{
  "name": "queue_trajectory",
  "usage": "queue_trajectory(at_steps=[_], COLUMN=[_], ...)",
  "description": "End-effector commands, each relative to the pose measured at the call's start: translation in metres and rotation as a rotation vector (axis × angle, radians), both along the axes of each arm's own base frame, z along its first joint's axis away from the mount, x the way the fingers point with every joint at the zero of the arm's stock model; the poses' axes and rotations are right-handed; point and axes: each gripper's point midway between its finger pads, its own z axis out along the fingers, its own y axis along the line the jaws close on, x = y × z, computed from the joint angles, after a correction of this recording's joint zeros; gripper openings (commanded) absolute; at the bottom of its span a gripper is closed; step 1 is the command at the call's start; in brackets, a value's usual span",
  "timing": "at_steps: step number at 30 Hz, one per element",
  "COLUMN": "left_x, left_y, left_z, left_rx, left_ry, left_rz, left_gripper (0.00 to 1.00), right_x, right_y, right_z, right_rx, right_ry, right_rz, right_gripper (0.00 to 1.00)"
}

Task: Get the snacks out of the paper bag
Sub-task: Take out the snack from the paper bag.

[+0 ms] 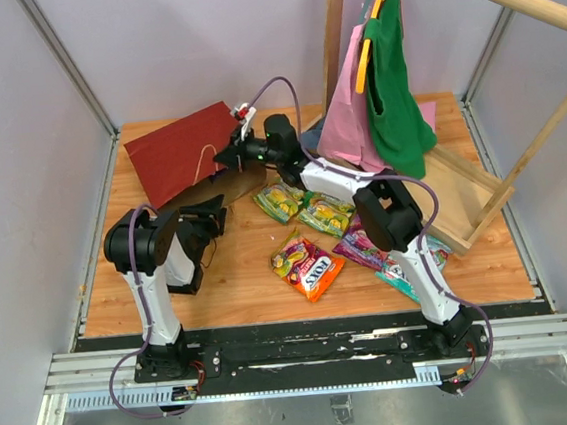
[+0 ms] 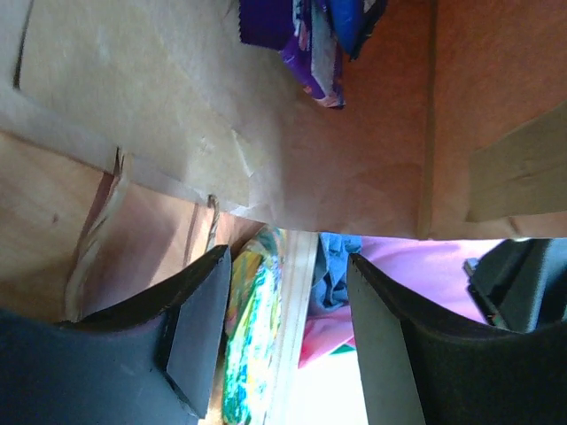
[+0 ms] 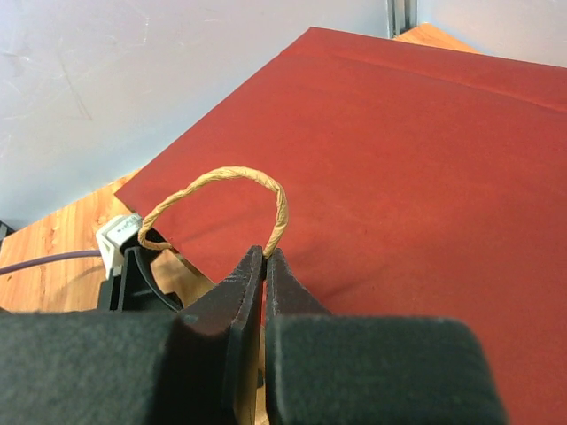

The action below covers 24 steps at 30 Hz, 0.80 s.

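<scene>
"Where is your one dark red paper bag (image 1: 173, 155)?"
"On its side, far left on the wooden table (image 1: 240, 277). Your left gripper (image 2: 288, 266) is spread, empty, at its mouth."
"Glossy snack packets (image 1: 309, 265)?"
"At least five outside, two inside. Your right gripper (image 3: 266, 257) pinches one pale twine handle (image 3: 221, 174)."

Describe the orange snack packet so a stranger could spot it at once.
From the dark red paper bag lying at the far left of the table, look toward the near edge, about midway across. The orange packet lies there on bare wood; its neighbours are green-yellow, purple or teal, only it is orange.
</scene>
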Motion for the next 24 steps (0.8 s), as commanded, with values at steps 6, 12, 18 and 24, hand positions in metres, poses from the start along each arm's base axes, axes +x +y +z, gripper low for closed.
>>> queue_trajectory(at_steps=[6,12,18,24], left_x=[0.018,0.018,0.022,0.023], left_y=[0.012,0.033,0.061,0.086], left_z=[0.072,0.071,0.066,0.068], left_rx=[-0.079,-0.049,-0.028,0.0], left_ry=[-0.302,-0.298,-0.277,-0.277], left_rz=[0.057,0.1,0.118,0.141], left_gripper=[0.6,0.6,0.6,0.6], right_x=[0.019,0.015,0.008,-0.013], right_y=[-0.024,-0.025,-0.008,0.014], right_z=[-0.006,-0.007,-0.011,-0.008], right_rx=[-0.113,-0.125,-0.184,-0.259], right_ry=[-0.136,-0.145,-0.21,-0.336], right_rz=[-0.017,-0.007,-0.062,-0.141], right_gripper=[0.01,0.01,0.01,0.01])
